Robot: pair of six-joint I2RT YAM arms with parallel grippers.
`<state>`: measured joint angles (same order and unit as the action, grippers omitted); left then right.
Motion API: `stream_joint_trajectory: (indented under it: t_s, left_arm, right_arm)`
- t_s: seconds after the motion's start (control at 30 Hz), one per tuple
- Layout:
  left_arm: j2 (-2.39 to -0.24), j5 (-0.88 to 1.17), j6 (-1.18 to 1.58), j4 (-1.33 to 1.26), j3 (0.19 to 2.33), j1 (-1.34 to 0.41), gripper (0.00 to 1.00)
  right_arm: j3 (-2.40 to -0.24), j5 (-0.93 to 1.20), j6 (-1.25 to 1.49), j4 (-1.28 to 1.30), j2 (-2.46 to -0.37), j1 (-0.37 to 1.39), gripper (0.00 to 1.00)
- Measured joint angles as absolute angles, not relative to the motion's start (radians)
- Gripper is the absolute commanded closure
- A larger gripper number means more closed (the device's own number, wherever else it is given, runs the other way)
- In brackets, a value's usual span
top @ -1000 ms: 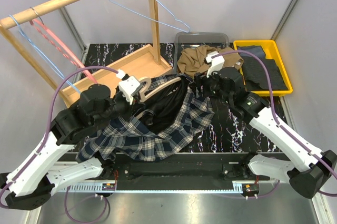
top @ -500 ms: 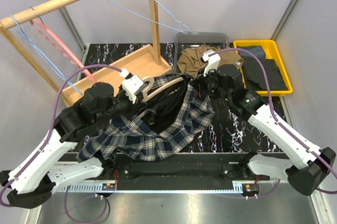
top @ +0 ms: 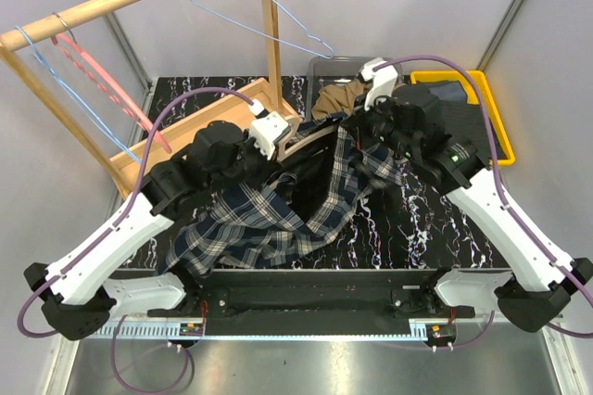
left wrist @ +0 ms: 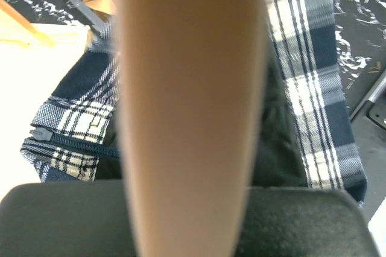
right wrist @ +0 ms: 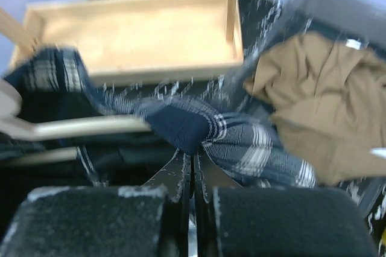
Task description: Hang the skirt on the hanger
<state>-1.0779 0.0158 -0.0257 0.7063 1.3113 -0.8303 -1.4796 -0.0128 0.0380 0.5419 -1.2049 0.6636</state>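
Note:
The tan skirt (top: 332, 104) lies crumpled in the grey bin (top: 357, 63) at the back; it also shows in the right wrist view (right wrist: 325, 100). The light-blue wire hanger (top: 320, 43) hangs high on the wooden rack, apart from both grippers. My left gripper (top: 278, 131) is shut on a thick pale wooden hanger (top: 313, 133), which fills the left wrist view (left wrist: 193, 88) between the pads (left wrist: 301, 221). My right gripper (top: 357, 126) (right wrist: 193, 160) is shut on a fold of the plaid shirt (right wrist: 241, 136), just in front of the skirt.
The plaid shirt (top: 269, 219) drapes from the wooden hanger down to the table's near side. The rack's wooden base tray (top: 213, 112) and post (top: 271, 33) stand at the back left. A pink hanger (top: 102, 80) hangs on the rod. A yellow tray (top: 463, 77) holds dark grey cloth (top: 463, 126).
My right gripper has shut on the plaid shirt. My right arm has risen and my left has moved toward the back, lifting the wooden hanger and the shirt off the table.

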Motion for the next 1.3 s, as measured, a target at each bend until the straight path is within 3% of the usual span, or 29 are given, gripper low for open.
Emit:
stream_joint_trajectory:
  t_s: [0.53, 0.63, 0.67, 0.8, 0.9, 1.07, 1.3]
  left_arm:
    - [-1.134, 0.008, -0.072, 0.771, 1.402, -0.838, 1.00]
    - [-1.122, 0.015, -0.082, 0.776, 1.403, -0.839, 1.00]
    - [-1.115, 0.015, -0.083, 0.777, 1.403, -0.839, 1.00]
    - [-1.058, 0.014, -0.090, 0.777, 1.396, -0.835, 1.00]
    - [-0.994, 0.033, -0.107, 0.775, 1.379, -0.832, 1.00]
    - [-0.908, 0.139, -0.144, 0.783, 1.355, -0.830, 1.00]
    - [-0.903, 0.314, -0.189, 0.824, 1.351, -0.830, 1.00]
  right_arm:
    - [-1.409, 0.350, -0.106, 0.764, -1.158, 0.665, 0.97]
    - [-1.409, 0.332, -0.122, 0.796, -1.156, 0.665, 0.67]
    - [-1.409, 0.334, -0.131, 0.809, -1.156, 0.665, 0.42]
    - [-1.410, 0.365, -0.170, 0.849, -1.114, 0.670, 0.14]
    - [-1.412, 0.387, -0.203, 0.846, -1.037, 0.672, 0.07]
    - [-1.452, 0.477, -0.286, 0.787, -0.933, 0.672, 0.06]
    - [-1.567, 0.686, -0.395, 0.776, -1.037, 0.675, 0.05]
